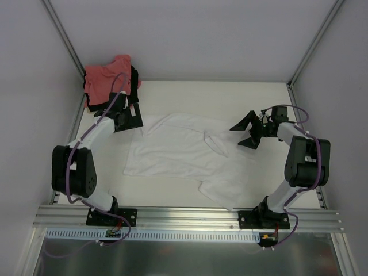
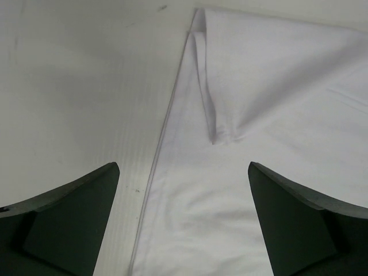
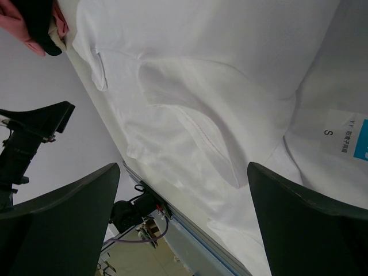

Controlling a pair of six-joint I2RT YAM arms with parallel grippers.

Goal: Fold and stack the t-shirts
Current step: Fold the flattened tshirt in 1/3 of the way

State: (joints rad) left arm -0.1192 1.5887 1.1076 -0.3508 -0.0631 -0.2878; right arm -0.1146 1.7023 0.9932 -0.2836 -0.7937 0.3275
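The left fingers (image 2: 69,221) and right fingers (image 3: 63,221) gape wide, empty, over the white t-shirt (image 1: 172,152) on the bench (image 1: 230,98). Thin, limp cloth; I'd pinch its left edge.

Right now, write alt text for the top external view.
A plain white cloth t-shirt lies spread and rumpled on the pale table. The open left gripper and open right gripper flank it; a salmon-pink and black cloth pile sits at the far-left corner.

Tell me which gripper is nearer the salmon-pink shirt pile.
Left. The left gripper sits just beside the pile; the right gripper is beyond the white shirt.
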